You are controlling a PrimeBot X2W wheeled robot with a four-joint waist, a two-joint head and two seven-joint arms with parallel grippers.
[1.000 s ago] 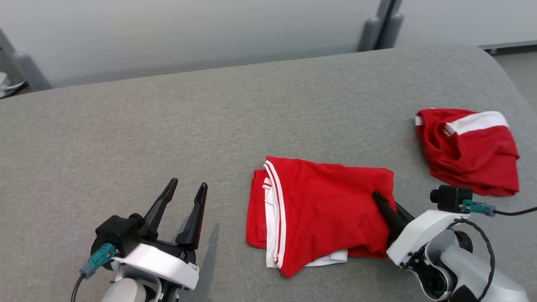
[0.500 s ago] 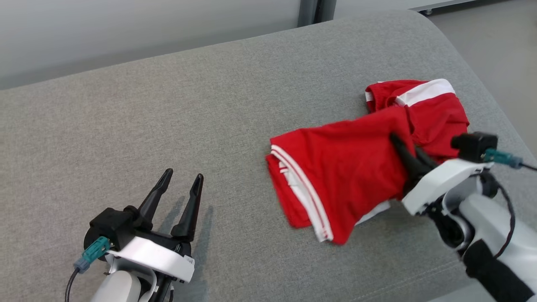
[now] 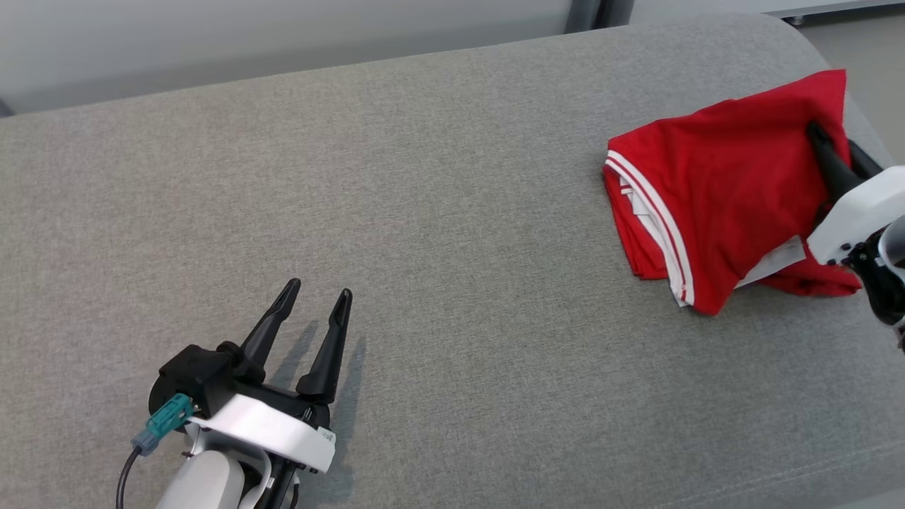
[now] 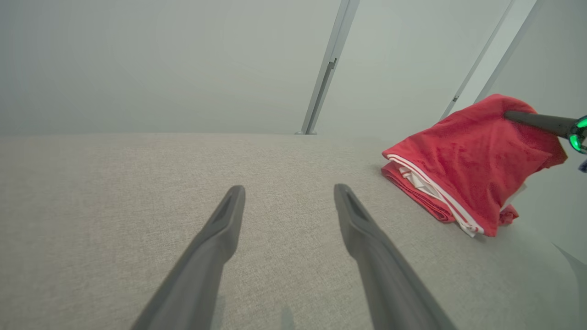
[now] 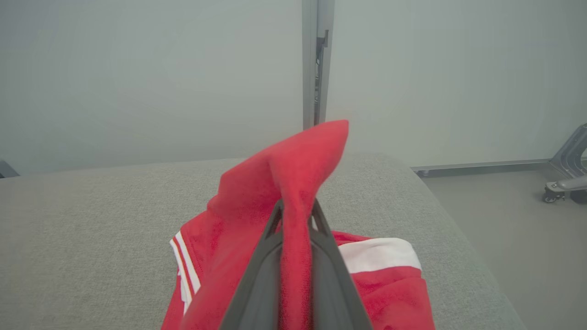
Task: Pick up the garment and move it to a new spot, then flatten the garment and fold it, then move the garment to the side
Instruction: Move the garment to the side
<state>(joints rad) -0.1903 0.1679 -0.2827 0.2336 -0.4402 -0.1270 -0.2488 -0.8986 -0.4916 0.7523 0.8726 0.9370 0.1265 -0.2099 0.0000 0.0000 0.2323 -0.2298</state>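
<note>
The folded red garment [image 3: 714, 191] with white stripes along its left edge sits at the table's far right end, its right side lifted. My right gripper [image 3: 831, 138] is shut on that raised fold; the right wrist view shows red cloth [image 5: 298, 165] pinched between the fingers [image 5: 270, 247]. The left wrist view has the garment [image 4: 467, 151] at the right, with a right finger [image 4: 536, 121] reaching into it. My left gripper [image 3: 319, 288] rests low at the near left, open with nothing in it [image 4: 290, 189].
A second red garment with a white band [image 5: 380, 252] lies under the held one. The grey cloth-covered table [image 3: 424, 177] ends in a rounded right edge close by, with floor [image 5: 504, 220] and a wheeled stand [image 5: 564, 183] beyond. A pale wall runs behind.
My right gripper has carried the folded garment rightward and away from me, over the other red garment at the table's right end. The head camera has shifted. The left gripper has stayed put.
</note>
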